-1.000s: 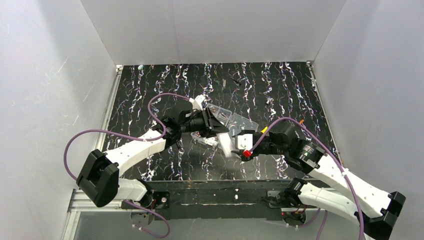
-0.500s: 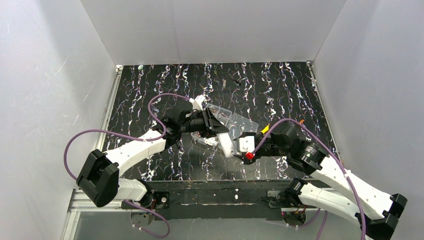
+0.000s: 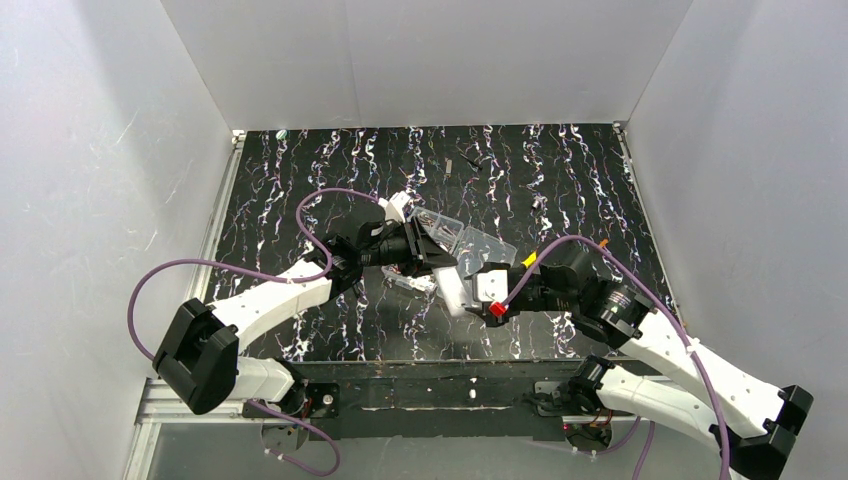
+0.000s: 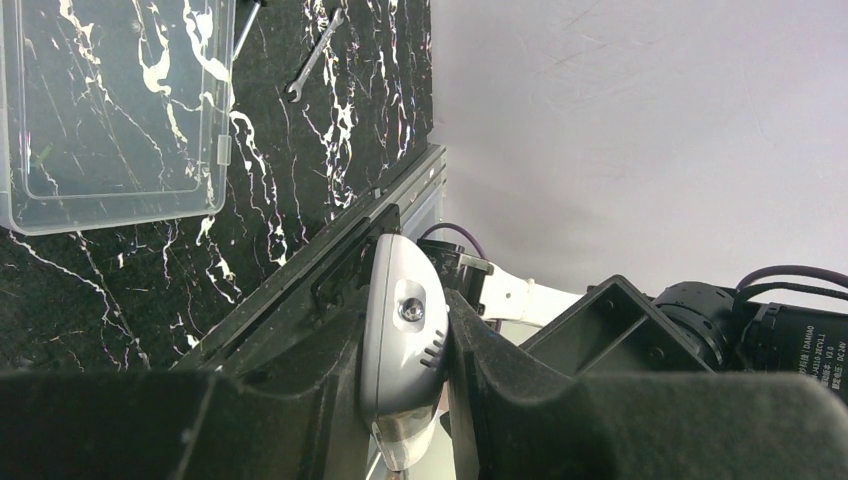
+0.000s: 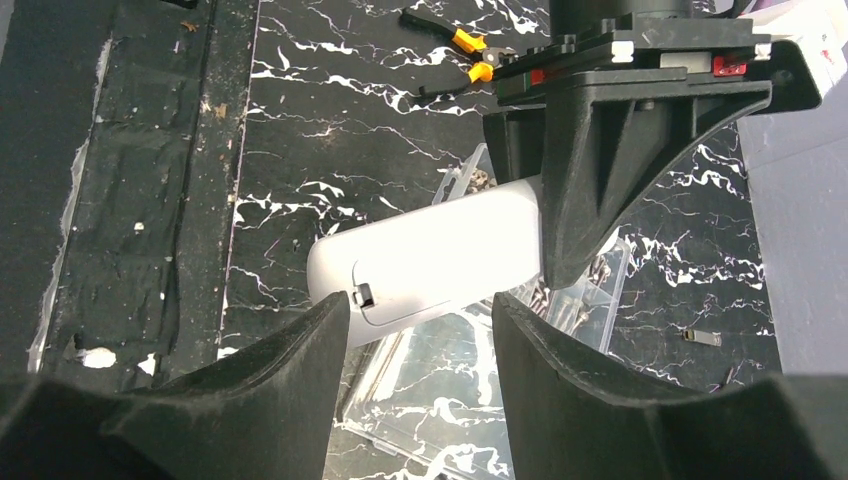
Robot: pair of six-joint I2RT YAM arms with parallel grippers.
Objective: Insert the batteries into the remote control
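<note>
The remote control (image 5: 430, 260) is a slim white handset held above the table, its back with the battery-cover latch (image 5: 364, 295) facing the right wrist camera. My left gripper (image 3: 437, 262) is shut on the remote control (image 4: 403, 340), which shows end-on between its black fingers. My right gripper (image 5: 420, 330) is open. Its fingertips stand just short of the remote's near edge, one tip beside the latch. In the top view the remote (image 3: 452, 287) hangs between the two grippers. No batteries are in view.
A clear compartmented box with screws (image 5: 590, 300) and its open lid (image 4: 110, 110) lie on the black marbled table under the remote. Orange-and-black pliers (image 5: 465, 45) lie farther off. A small wrench (image 4: 315, 55) lies near the table's edge rail (image 4: 330, 250).
My right gripper has shifted a little closer to the remote's end, and its jaws stand a touch wider. My left gripper still holds the remote in the same place.
</note>
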